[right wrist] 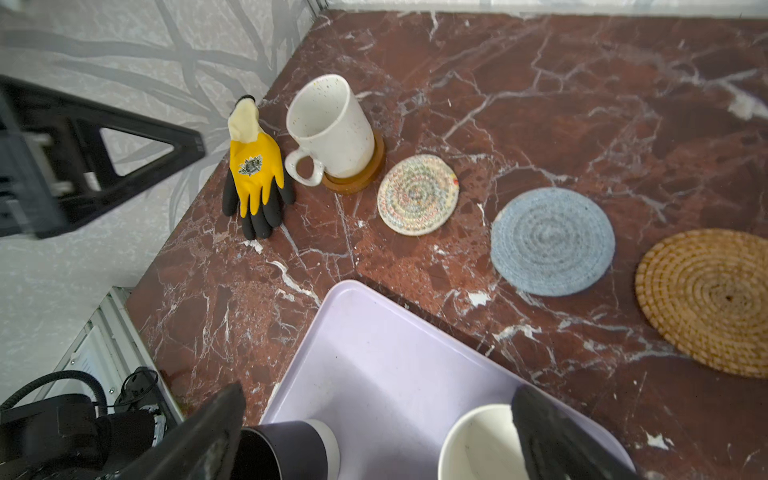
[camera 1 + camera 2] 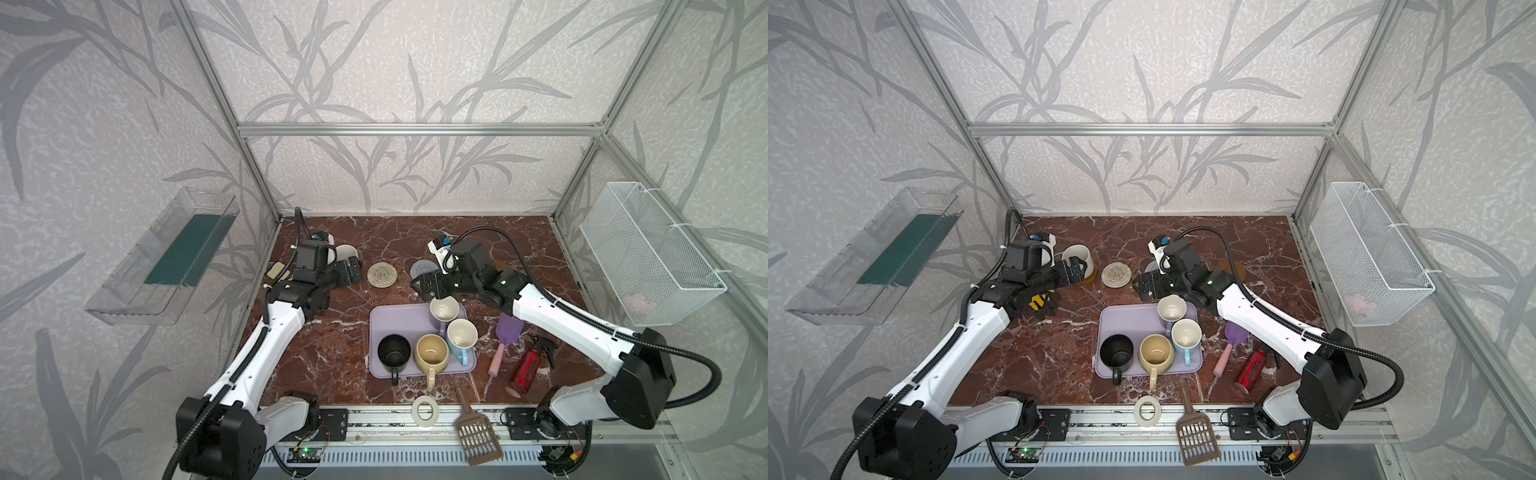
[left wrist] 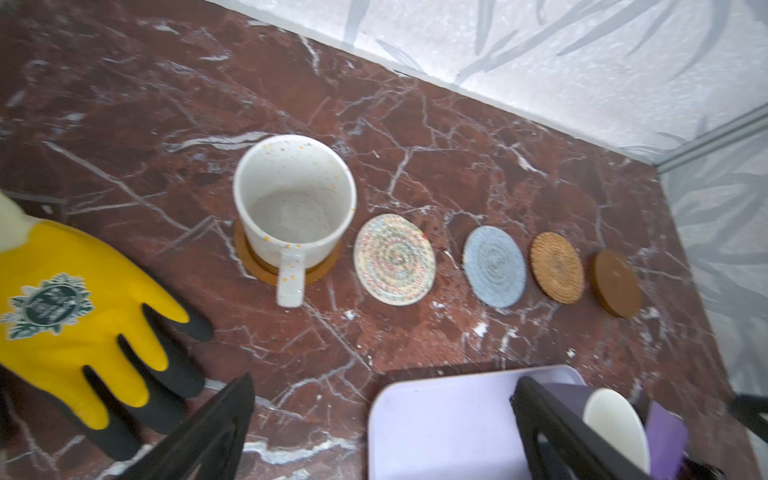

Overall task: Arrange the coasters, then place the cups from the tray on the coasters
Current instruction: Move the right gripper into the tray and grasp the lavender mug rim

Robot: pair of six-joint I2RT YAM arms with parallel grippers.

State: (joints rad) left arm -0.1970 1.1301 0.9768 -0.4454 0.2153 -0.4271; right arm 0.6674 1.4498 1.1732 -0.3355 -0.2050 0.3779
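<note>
Right gripper (image 1: 376, 395) open above lavender mug (image 2: 444, 309).
Jaws spread, empty; upright mug sits just beneath them on the tray (image 2: 395, 324), far nearer this arm than the left gripper (image 2: 1076, 272).

Speckled mug (image 3: 294, 203) sits on a wooden coaster (image 3: 249, 264).

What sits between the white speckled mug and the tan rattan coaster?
The white-beige woven coaster, then the grey-blue woven coaster, both bare, shown in the left wrist view.

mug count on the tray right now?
4: black mug near left, cream-yellow mug beside it, light blue mug at the right edge, lavender mug behind it. None seems hidden.
</note>
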